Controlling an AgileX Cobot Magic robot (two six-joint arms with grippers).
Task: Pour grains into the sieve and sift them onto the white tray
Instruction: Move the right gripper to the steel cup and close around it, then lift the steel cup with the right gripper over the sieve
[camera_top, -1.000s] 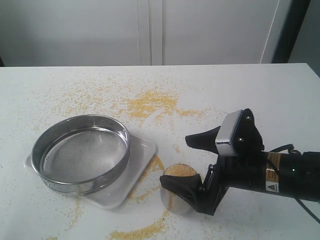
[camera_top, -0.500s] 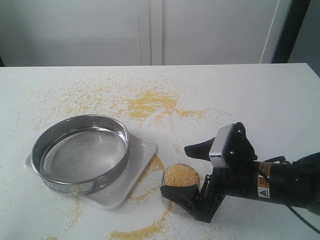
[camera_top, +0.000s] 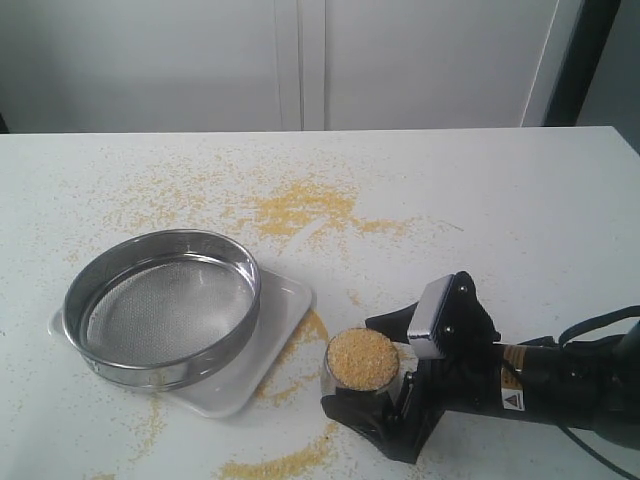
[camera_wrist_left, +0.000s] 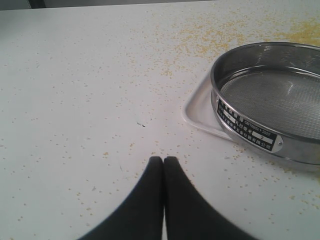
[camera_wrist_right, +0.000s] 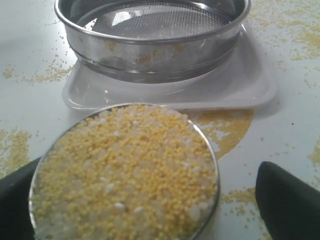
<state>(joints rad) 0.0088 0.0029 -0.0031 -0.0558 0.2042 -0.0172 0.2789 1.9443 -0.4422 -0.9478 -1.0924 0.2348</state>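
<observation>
Near right on the bench (camera_top: 520, 200), right claw (camera_top: 350, 363) is standing fully spread around the steel cup (camera_wrist_right: 216, 175) of grains (camera_top: 362, 357), not yet gripping it. Sieve (camera_top: 165, 310) is sitting empty on the white tray (camera_top: 285, 300), left of the cup; pouring and sifting are both still waiting. Left claw (camera_wrist_left: 163, 162) is hovering shut, empty. Against a second ago, right claw is sitting lower, straddling the cup.

A white table (camera_top: 520, 200) fills most of the exterior view. A small shiny steel cup (camera_top: 331, 380) stands upright on it, toward the near side and right of the middle. Behind the table is a pale wall of flat panels (camera_top: 150, 60). A dark slanted post (camera_top: 578, 55) stands at the far right.
</observation>
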